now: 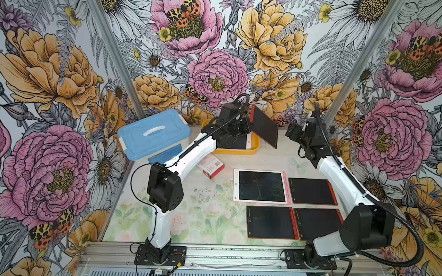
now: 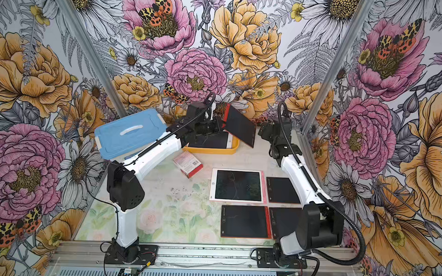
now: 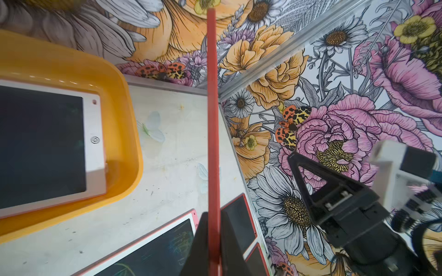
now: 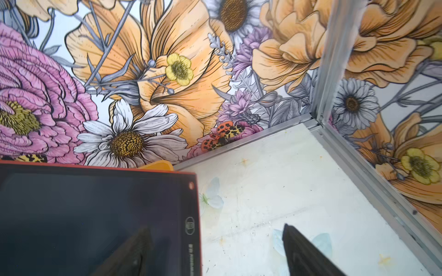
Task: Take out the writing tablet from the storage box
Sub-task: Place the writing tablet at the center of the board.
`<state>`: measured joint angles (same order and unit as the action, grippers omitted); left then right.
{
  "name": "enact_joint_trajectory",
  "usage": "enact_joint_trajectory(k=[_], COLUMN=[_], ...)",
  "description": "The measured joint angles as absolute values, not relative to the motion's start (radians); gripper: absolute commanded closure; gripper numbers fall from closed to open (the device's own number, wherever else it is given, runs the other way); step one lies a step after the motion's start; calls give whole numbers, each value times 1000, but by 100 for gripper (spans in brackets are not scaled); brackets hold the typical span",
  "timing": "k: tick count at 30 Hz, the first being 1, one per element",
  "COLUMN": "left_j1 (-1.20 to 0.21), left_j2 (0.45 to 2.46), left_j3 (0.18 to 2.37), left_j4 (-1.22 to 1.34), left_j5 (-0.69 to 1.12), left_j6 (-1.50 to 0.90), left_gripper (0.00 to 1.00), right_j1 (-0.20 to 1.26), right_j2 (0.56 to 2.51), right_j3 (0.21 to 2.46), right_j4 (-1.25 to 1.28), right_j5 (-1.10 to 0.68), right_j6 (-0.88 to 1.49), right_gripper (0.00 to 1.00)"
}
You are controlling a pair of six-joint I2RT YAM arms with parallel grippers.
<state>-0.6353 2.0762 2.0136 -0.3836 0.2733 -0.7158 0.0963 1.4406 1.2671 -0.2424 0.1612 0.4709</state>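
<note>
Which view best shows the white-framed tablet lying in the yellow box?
The left wrist view: the white-framed tablet lies flat in the storage box, with its screen and one end unobstructed. In both top views the left arm hides most of it, leaving an edge strip. The right wrist view shows none of it.

I am working over a pale tabletop (image 1: 176,218) that is showing faint printed flowers and dark specks. Walls (image 1: 269,39) of big pink and orange blooms are rising behind it and beside it, aluminium posts (image 1: 113,46) are standing at its far corners, and a metal rail (image 1: 236,255) is running along its near edge.
</note>
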Motion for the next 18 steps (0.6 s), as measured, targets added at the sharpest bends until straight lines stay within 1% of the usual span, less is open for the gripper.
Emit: enact_joint_trajectory(k=[5, 11, 18], left_j1=[-704, -763, -803], left_j2=[2287, 2501, 2614], left_j3=[2190, 2391, 2418], left_j4=[-360, -345, -216], left_j5=[273, 274, 268], left_j6=[-780, -895, -1060], left_gripper=[100, 100, 100], right_j1=[80, 56, 16], right_j2=[1407, 1399, 1394], right_j3=[1232, 1206, 1177], right_j4=[-239, -233, -219], right_j5=[155, 133, 96], right_j6=[473, 470, 477], right_gripper=[3, 3, 3])
